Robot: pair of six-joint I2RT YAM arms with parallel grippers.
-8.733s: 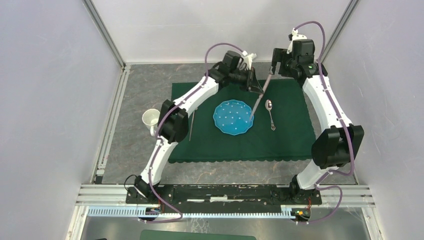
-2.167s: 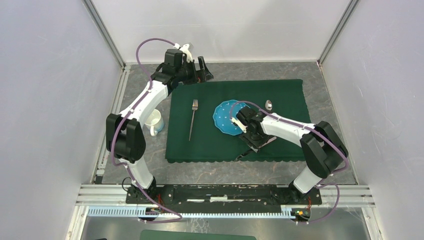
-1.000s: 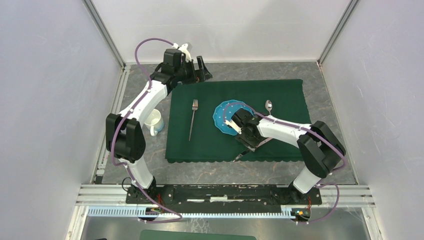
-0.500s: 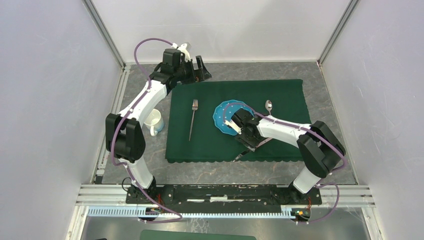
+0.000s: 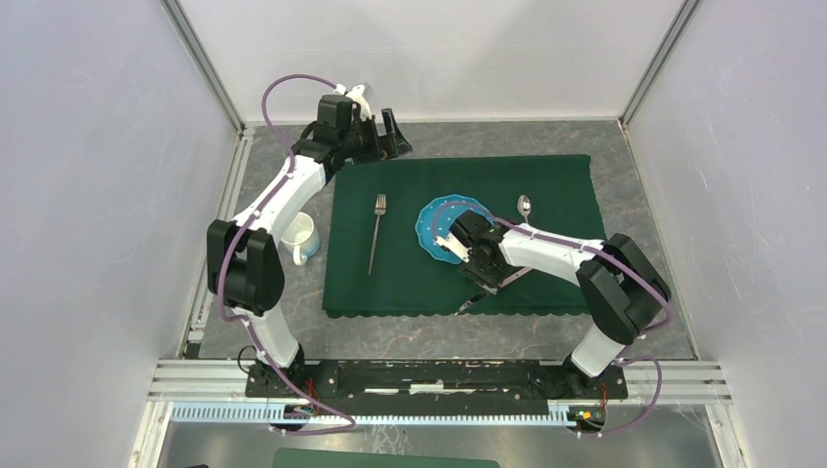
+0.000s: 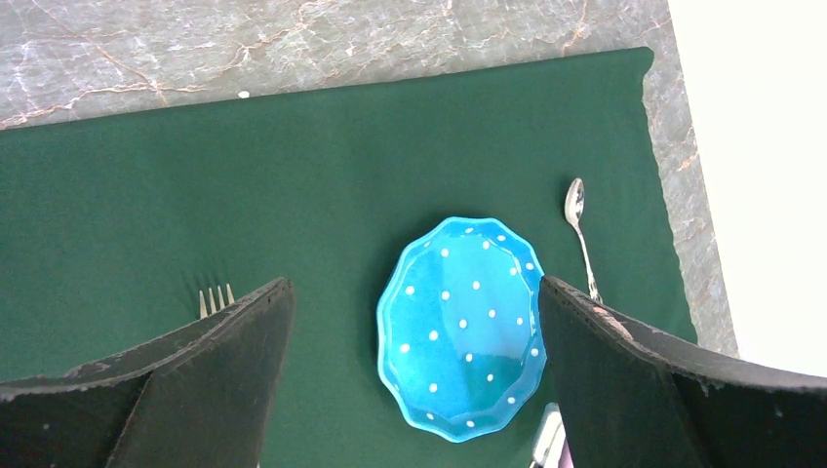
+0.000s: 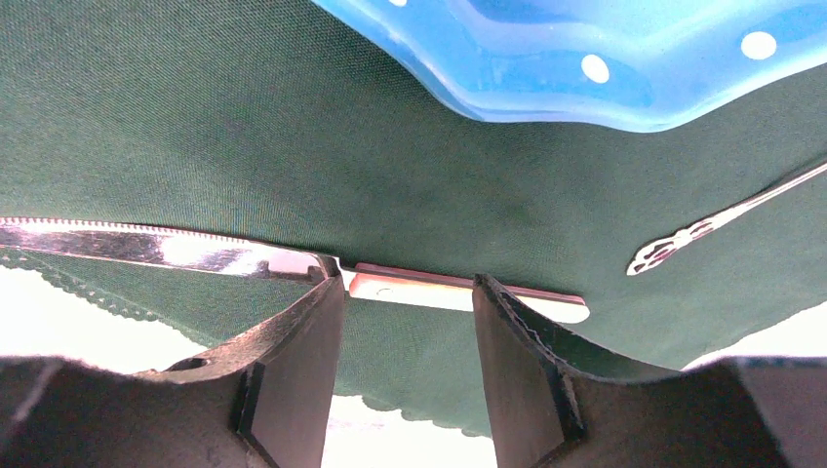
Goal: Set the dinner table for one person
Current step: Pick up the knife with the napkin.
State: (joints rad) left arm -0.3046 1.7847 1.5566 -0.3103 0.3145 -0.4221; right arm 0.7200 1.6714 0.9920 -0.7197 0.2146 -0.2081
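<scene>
On the dinner table [image 5: 439, 336] lies a dark green cloth [image 5: 556, 185] with a blue dotted plate [image 5: 437, 229] in its middle. A fork [image 5: 375, 234] lies left of the plate and a spoon [image 5: 525, 207] to its right. A knife [image 5: 468, 303] lies slanted on the cloth near the front edge. My right gripper [image 5: 485, 278] hovers low over it, open; the pale knife handle [image 7: 439, 291] crosses just beyond the fingertips of that gripper [image 7: 408, 278]. My left gripper [image 5: 390, 136] is raised at the back left, open and empty, looking down on the plate [image 6: 463, 331].
A white mug [image 5: 302, 239] stands on the grey stone left of the cloth, beside the left arm. Metal frame rails and pale walls enclose the table on three sides. The spoon handle [image 7: 683, 234] lies right of the right gripper.
The right gripper has moved across and come down low over the knife. The knife lies still on the cloth. The left arm has moved to the back left and opened its gripper.
</scene>
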